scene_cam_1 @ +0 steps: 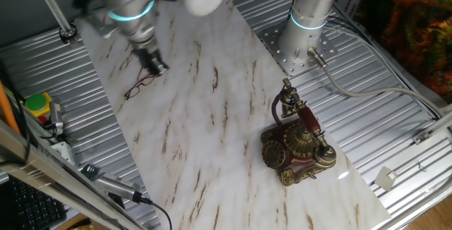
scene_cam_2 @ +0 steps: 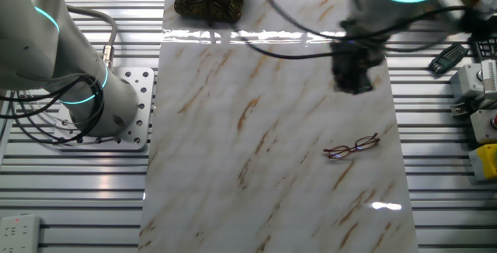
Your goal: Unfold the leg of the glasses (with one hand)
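Black end effector (scene_cam_1: 154,63) above glasses (scene_cam_2: 352,147), jaw state unclear, seemingly empty.

Evenly and brightly lit from overhead; white glare streaks on the marble sheet (scene_cam_2: 272,129) beyond and short of the blurred gripper (scene_cam_2: 356,78); soft shadows, edges slightly soft.

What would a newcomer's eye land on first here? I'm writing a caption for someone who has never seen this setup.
Probably the ornate antique telephone, red and brass, standing near one end of the marble-patterned tabletop. Next, the silver-grey arm with its glowing cyan ring, its black claw hanging above the far end of the board. Easiest to miss are the thin wire-frame glasses, lying flat on the marble close to the claw, untouched.
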Available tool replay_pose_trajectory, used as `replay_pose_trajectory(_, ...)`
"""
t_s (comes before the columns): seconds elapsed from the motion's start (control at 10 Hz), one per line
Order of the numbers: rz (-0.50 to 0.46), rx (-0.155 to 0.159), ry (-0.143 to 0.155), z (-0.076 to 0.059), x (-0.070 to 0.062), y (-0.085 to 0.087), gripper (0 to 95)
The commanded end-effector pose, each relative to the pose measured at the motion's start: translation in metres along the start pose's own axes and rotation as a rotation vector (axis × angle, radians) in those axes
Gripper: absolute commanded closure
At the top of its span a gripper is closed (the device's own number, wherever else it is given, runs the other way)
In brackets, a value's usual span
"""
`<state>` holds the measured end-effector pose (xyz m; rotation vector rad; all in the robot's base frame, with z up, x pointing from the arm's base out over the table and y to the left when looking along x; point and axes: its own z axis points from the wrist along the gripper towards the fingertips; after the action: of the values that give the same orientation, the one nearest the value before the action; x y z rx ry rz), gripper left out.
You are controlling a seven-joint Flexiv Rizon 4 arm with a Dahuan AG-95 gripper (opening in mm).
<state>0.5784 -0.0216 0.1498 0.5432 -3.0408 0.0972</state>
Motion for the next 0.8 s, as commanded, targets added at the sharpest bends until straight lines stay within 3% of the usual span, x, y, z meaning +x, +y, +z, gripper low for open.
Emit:
replay_pose_trajectory(0.1, -0.076, 0.063, -0.034, 0.014, -0.035, -0.024, 95.0)
replay_pose_trajectory(0.2, -0.077, 0.062, -0.054, 0.027, -0.037, -0.030, 95.0)
replay_pose_trajectory(0.4, -0.080, 0.067, -0.054, 0.040, -0.042, -0.034, 95.0)
replay_pose_trajectory(0.8, -0.097, 0.068, -0.058, 0.053, -0.045, -0.039, 95.0)
